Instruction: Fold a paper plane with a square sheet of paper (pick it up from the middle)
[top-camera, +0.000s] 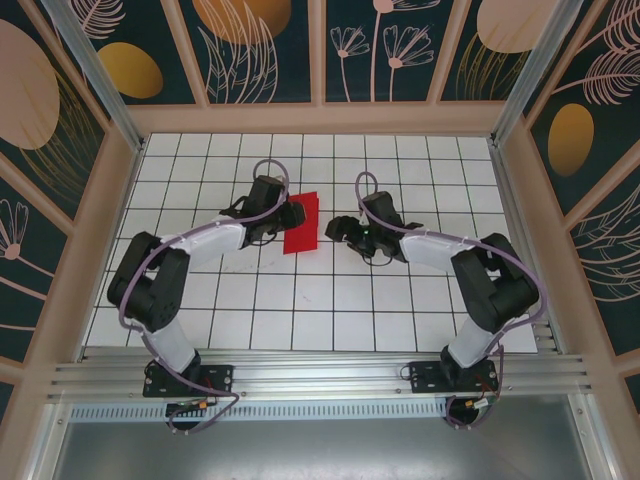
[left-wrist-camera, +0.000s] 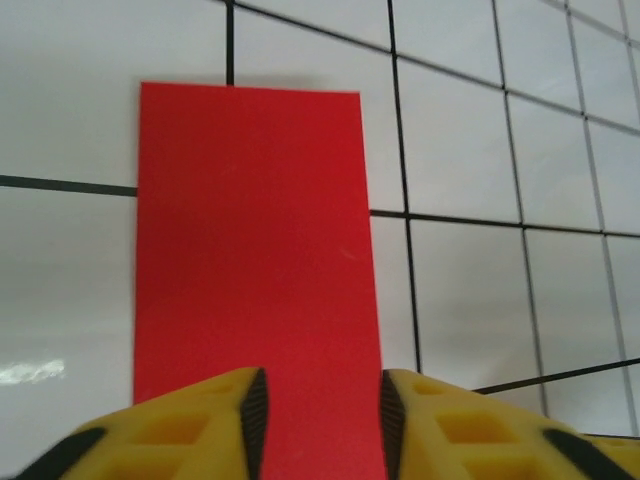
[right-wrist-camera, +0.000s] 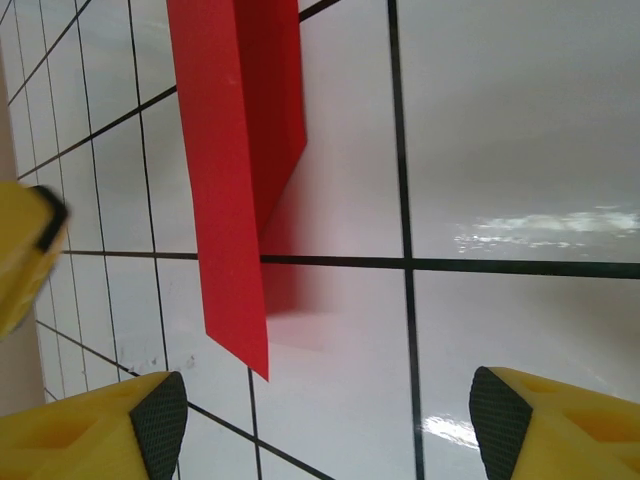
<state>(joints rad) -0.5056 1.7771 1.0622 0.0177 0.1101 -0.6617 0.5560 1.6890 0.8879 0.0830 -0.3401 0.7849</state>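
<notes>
Both stand open: left jaws over the near end of the red sheet (left-wrist-camera: 250, 240), right jaws short of it.

The left claw (top-camera: 291, 215) hides the red paper's (top-camera: 305, 226) left edge.

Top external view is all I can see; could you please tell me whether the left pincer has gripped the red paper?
Observer: Not gripped, as far as I see: the left pincer has its pads apart, with the paper showing between them.
Operator: Does it lie flat?
Observer: No; from the right wrist, one long edge stands off the table.
Operator: And the right pincer?
Observer: Wide open, nothing between its fingers.
</notes>
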